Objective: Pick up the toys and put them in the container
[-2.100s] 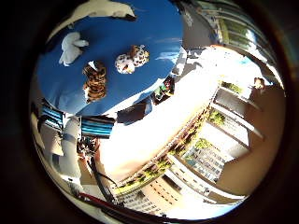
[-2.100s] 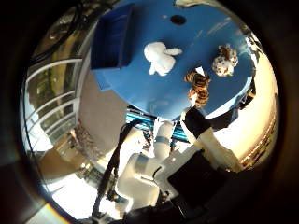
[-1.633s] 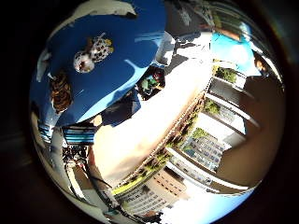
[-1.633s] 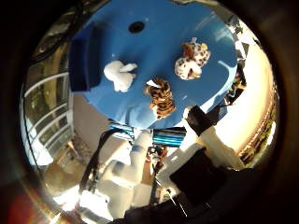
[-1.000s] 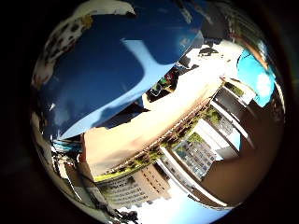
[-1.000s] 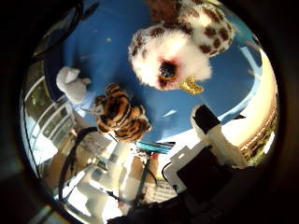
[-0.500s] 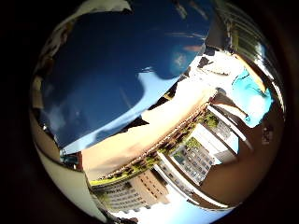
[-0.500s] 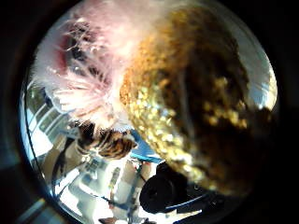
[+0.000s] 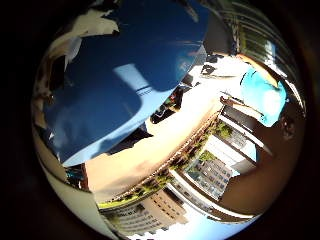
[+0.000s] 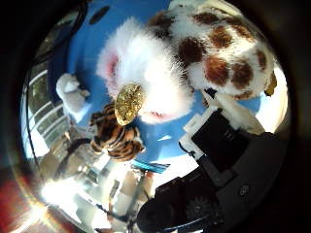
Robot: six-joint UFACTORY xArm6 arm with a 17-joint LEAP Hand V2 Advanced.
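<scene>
In the right thumb side palm view a white plush toy with brown spots and a gold nose (image 10: 180, 63) fills much of the picture, close to the palm, over the blue table (image 10: 185, 146). White and black parts of my hand (image 10: 222, 136) sit right beside it. A tiger-striped toy (image 10: 119, 138) and a small white plush toy (image 10: 68, 93) lie on the table a little beyond it. The right little finger side palm view shows bare blue tabletop (image 9: 120, 90) and its edge.
A dark round hole (image 10: 97, 15) is in the tabletop. Past the table edge are a pale floor (image 9: 160, 145) and a person in a teal shirt in the room. Dark arm parts (image 10: 209, 199) fill one side of the thumb side view.
The hand came down over the table onto the spotted toy. Half a second ago the toy pressed against the thumb side camera. Now it sits slightly farther off and its whole face shows.
</scene>
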